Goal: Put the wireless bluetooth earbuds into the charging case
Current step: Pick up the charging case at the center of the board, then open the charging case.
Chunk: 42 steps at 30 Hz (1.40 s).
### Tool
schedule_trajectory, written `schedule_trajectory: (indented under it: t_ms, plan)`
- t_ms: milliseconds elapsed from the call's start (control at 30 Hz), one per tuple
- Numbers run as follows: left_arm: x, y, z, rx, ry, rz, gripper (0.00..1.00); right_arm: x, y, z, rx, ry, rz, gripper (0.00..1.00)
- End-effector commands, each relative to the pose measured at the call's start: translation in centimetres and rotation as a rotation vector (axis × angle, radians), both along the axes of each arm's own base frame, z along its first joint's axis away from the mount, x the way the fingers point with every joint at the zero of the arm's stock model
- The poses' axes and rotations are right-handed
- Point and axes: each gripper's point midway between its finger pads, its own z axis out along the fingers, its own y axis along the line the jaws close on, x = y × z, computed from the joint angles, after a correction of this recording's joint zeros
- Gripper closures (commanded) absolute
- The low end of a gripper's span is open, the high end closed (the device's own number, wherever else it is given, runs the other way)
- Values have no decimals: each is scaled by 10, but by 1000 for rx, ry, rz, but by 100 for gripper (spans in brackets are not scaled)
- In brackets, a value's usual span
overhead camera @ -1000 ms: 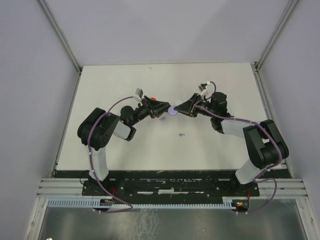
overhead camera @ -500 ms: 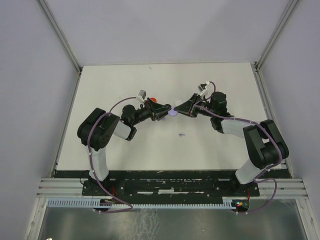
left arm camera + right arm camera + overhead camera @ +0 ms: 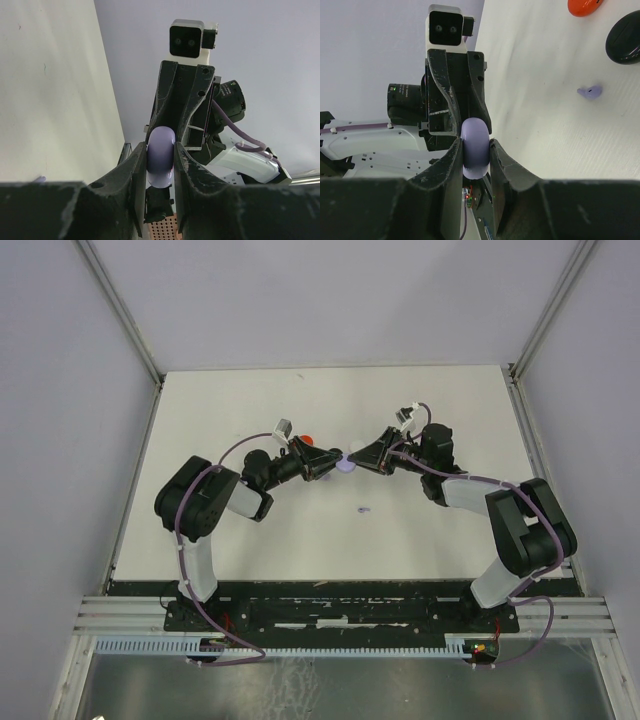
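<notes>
rounded lavender plastic charging case (image 3: 161,161) pinched by both l gripper (image 3: 160,152) & r gripper (image 3: 474,147), inside not visible. tiny lavender earbud (image 3: 590,91) loose on white table (image 3: 530,75). red rounded piece (image 3: 582,6), black rounded piece (image 3: 625,37) cut off.

Left arm (image 3: 203,508) and right arm (image 3: 517,530), both black joints on white links, purple cable (image 3: 236,451) looping off each, right gripper (image 3: 475,146) all scuffed black plastic, white two-lens camera box (image 3: 447,25) up top.

The left end effector (image 3: 335,464) has stayed at the lavender case (image 3: 160,157), and its jaws have narrowed until they press on both sides of it.
</notes>
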Motion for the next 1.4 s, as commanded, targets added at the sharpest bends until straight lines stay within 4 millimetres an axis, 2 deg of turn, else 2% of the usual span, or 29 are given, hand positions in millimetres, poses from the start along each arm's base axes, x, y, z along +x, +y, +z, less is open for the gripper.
schedule_trajectory:
  t_ms: [0,133,233,267,367,467,600,733,800,867,1100,1367]
  plan:
    - [-8,-1,30,-33,-127,-31,72,9,4,26,39,-109,23,89]
    - [-9,-2,30,-32,-130,-41,75,10,5,25,42,-104,25,89]
    - [-10,-2,31,-34,-132,-44,85,10,5,25,42,-106,26,87]
    - [-10,-2,30,-32,-131,-43,91,10,5,25,42,-103,26,83]
    - [-8,-2,27,-25,-117,-35,97,13,4,26,39,-102,16,49]
    - [-5,0,23,-14,-93,-12,97,17,-3,26,13,-106,-17,32]
    - [5,10,14,21,-47,60,97,20,-20,27,-138,-159,-84,21]
    - [16,24,-5,104,30,165,97,14,-45,25,-446,-241,-159,8]
    - [20,31,-12,151,55,222,97,9,-51,27,-596,-296,-170,1]
    - [22,37,-16,181,72,265,97,3,-47,29,-697,-338,-159,1]
    - [20,46,-13,196,83,313,97,6,-31,16,-910,-379,-165,1]
    - [14,45,-1,185,62,300,97,16,-25,6,-968,-379,-184,1]
